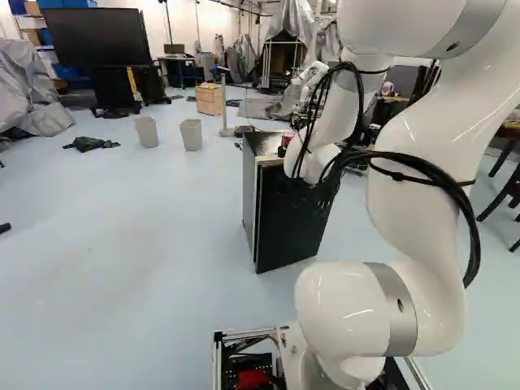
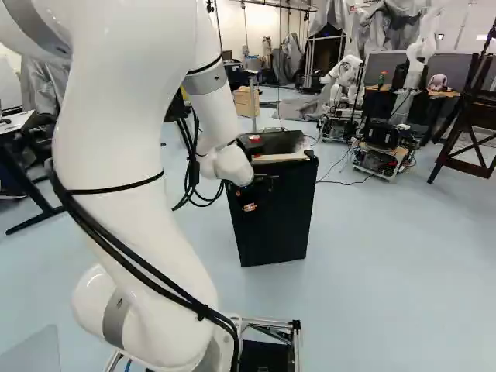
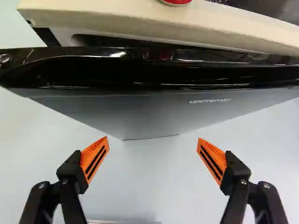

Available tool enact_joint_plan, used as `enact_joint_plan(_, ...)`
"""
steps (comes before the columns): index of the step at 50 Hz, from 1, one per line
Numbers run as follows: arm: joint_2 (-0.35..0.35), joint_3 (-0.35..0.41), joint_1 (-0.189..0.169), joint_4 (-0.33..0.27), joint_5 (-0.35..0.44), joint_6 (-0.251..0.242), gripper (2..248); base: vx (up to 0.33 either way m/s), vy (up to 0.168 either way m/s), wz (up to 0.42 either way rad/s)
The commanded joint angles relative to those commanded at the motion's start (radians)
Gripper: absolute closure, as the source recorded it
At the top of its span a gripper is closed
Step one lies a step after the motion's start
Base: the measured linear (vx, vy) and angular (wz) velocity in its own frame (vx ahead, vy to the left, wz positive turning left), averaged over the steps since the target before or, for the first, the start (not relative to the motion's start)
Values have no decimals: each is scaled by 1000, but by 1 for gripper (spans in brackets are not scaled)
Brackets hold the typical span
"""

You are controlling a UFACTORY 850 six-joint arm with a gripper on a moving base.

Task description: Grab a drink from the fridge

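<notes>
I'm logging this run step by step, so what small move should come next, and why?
Probably ease the gripper forward toward the top edge of the fridge door: its fingers stand apart with nothing gripped, that edge lies ahead of them, and the door looks shut, so likely needs opening first.

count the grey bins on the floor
2: one bin nearer the large black screen, the other beside it, nearer the wooden drawer unit; others may be hidden behind the arm.

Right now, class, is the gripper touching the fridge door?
Apart. In the wrist view the gripper stands open, and floor shows between each orange pad and the fridge door.
</notes>
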Motion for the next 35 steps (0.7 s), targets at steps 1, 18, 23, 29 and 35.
enact_joint_plan(1,-2,-2,0,0,0,0,3,0,0,0)
enact_joint_plan(18,-28,-35,4,0,0,0,3,0,0,0)
enact_joint_plan(23,-36,-45,5,0,0,0,3,0,0,0)
enact_joint_plan(29,-45,-56,7,0,0,0,3,0,0,0)
enact_joint_plan(35,-54,-68,8,0,0,0,3,0,0,0)
